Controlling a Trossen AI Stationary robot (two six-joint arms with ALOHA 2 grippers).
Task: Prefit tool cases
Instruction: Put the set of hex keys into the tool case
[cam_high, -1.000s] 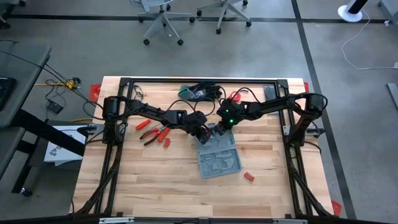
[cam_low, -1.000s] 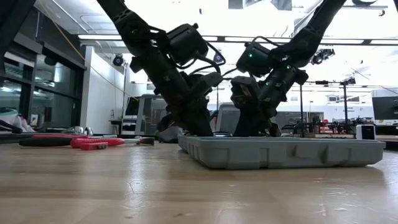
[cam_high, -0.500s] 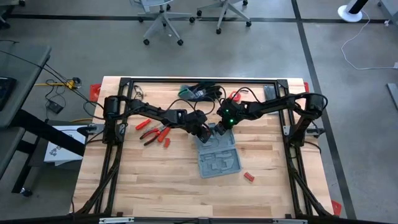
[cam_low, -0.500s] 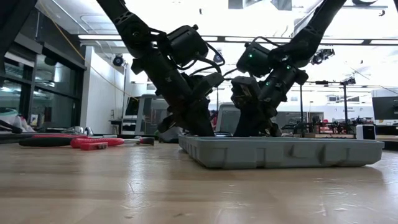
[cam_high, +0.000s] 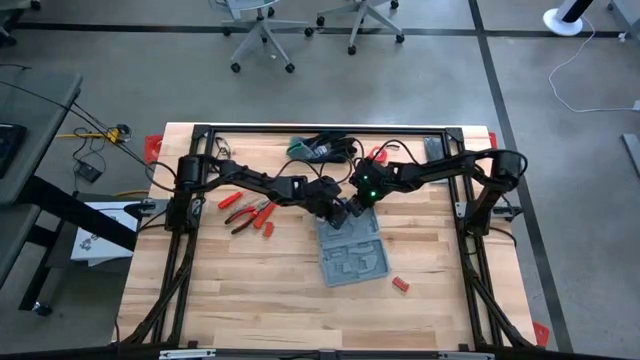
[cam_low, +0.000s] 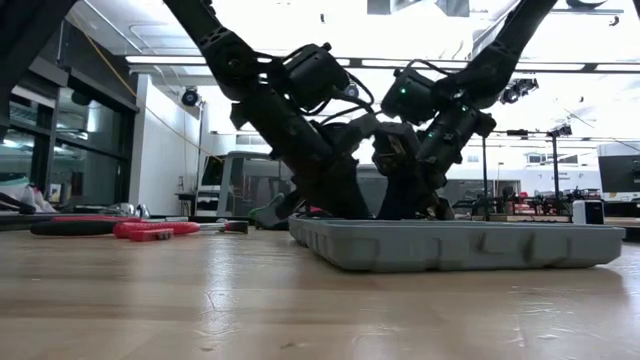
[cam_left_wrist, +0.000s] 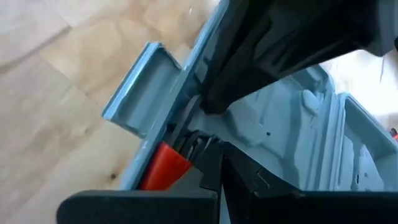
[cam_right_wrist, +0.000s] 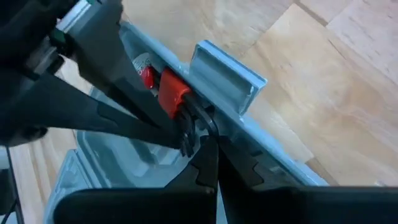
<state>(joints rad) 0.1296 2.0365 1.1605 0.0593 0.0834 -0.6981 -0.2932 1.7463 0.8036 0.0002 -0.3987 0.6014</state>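
Red pliers (cam_high: 243, 215) beside tool case (cam_high: 352, 255)

Even overhead light is filling the high view, and the wooden table (cam_high: 250, 290) is showing only faint, soft shadows under the arms. In the low view, ceiling lights (cam_low: 330, 30) are glaring hard and washing the upper background white, so both arms are reading as dark silhouettes. The nearest stretch of tabletop there is going soft and out of focus, with a pale sheen lying on it. Both wrist views are looking bright but blurred at close range, and the dark fingers (cam_right_wrist: 208, 177) at the edge are smearing into shapeless black.
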